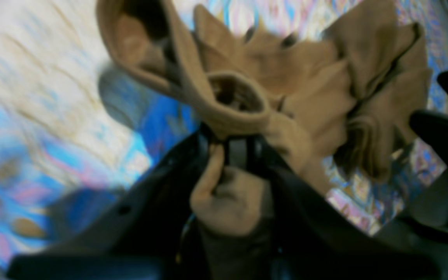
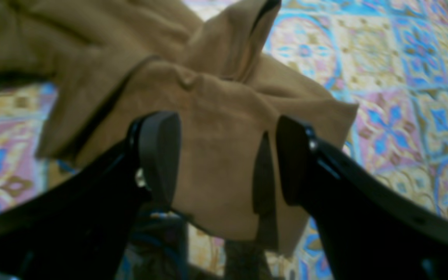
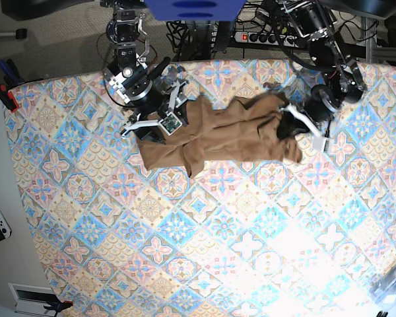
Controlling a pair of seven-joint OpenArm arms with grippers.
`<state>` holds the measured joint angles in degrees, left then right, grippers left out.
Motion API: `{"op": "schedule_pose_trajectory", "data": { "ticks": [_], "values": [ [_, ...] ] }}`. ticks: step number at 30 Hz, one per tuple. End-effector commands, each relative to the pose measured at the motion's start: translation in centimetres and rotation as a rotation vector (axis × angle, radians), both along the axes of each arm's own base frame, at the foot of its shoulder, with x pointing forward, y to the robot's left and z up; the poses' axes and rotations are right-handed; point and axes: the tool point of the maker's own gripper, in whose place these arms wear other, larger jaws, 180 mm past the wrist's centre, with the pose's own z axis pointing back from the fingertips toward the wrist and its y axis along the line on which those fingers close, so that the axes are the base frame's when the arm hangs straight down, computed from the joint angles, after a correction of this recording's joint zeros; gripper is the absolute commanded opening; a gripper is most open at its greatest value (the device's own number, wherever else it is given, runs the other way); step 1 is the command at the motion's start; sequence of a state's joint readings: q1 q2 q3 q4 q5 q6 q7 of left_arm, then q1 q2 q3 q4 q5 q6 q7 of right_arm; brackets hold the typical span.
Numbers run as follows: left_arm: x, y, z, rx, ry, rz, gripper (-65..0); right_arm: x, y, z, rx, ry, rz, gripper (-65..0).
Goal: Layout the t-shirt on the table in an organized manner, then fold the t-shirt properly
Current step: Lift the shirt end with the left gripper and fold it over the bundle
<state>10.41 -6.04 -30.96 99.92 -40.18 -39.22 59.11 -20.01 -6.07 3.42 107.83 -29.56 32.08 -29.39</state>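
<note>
- Base view: the table point(image 3: 204, 251) fills the scene, and the t-shirt point(image 3: 231, 132) lies bunched in a long rumpled strip across the table's upper-middle part, reaching about its middle.
- The t-shirt stretches between the two arms, one end under the right gripper point(image 3: 173, 116) and the other at the left gripper point(image 3: 292, 123); it is not yet spread flat.
- The left gripper, at the t-shirt's end nearest the table's far corner, is clamped on a bunched wad of cloth; the left wrist view shows tan fabric pinched between its jaws and spilling over both sides.
- The right gripper stands wide apart with the t-shirt lying between and beyond its pads point(image 2: 161, 155), holding nothing.
- Risk: the left gripper looks to hold several layers at once, so pulling may drag a lump rather than open the t-shirt out.
- Risk: the right gripper might close on a fold instead of an edge, twisting the t-shirt further.
- Only the base view shows the t-shirt's whole outline on the table; only the wrist views show what each gripper's jaws are doing, though the left one is blurred.
</note>
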Motion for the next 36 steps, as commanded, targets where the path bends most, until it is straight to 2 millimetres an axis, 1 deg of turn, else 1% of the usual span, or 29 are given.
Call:
{"op": "schedule_pose_trajectory", "data": {
  "ticks": [1, 4, 9, 11, 14, 16, 17, 19, 21, 24, 27, 29, 32, 34, 36],
  "values": [
    [1.1, -1.8, 2.5, -0.022, -0.095, -0.047, -65.0, 0.7, 0.3, 1.3, 0.031, -0.045, -0.004, -27.8],
    [1.0, -4.7, 4.4, -0.013, -0.152, -0.140, -65.0, 0.7, 0.3, 1.3, 0.033, -0.045, -0.005, -27.8],
    [1.1, -10.1, 5.4, -0.059, -0.187, -0.298, -65.0, 0.8, 0.3, 1.3, 0.036, -0.045, -0.009, -27.8],
    [1.0, -12.0, 5.8, -0.085, -0.198, -0.335, -65.0, 0.9, -1.1, 1.1, 0.023, -0.040, -0.047, -27.8],
    [1.7, -13.4, 6.9, -0.116, -0.230, -0.347, -65.0, 1.2, -3.4, 1.1, 0.056, -0.035, -0.148, -27.8],
    [2.2, -14.3, 7.7, -0.134, -0.254, -0.356, -65.0, 1.3, -6.1, 1.2, 0.088, -0.038, -0.235, -27.8],
    [2.4, -14.9, 8.1, -0.138, -0.266, -0.368, -65.0, 1.4, -7.0, 1.3, 0.107, -0.040, -0.268, -27.8],
    [2.4, -16.4, 8.8, -0.146, -0.284, -0.417, -65.0, 1.3, -8.8, 1.4, 0.134, -0.046, -0.327, -27.8],
    [2.3, -17.9, 9.0, -0.139, -0.292, -0.465, -65.0, 1.1, -10.1, 1.4, 0.133, -0.048, -0.364, -27.8],
    [2.7, -20.5, 8.2, -0.123, -0.266, -0.513, -65.0, 0.8, -11.5, 1.3, 0.120, -0.047, -0.402, -27.8],
    [3.2, -22.8, 6.5, -0.102, -0.210, -0.544, -65.0, 0.7, -12.4, 1.2, 0.111, -0.046, -0.425, -27.8],
    [3.5, -23.7, 5.7, -0.102, -0.186, -0.540, -65.0, 0.5, -13.0, 1.2, 0.105, -0.046, -0.439, -27.8],
    [4.3, -24.8, 5.8, -0.121, -0.211, -0.529, -65.0, 0.3, -13.8, 1.1, 0.096, -0.046, -0.460, -27.8],
    [4.0, -26.4, 4.9, -0.101, -0.186, -0.593, -65.0, 0.3, -14.0, 1.1, 0.094, -0.047, -0.463, -27.8],
    [3.3, -28.2, 3.9, -0.103, -0.153, -0.659, -65.0, 0.2, -14.5, 1.1, 0.089, -0.046, -0.476, -27.8]
  ]
}}
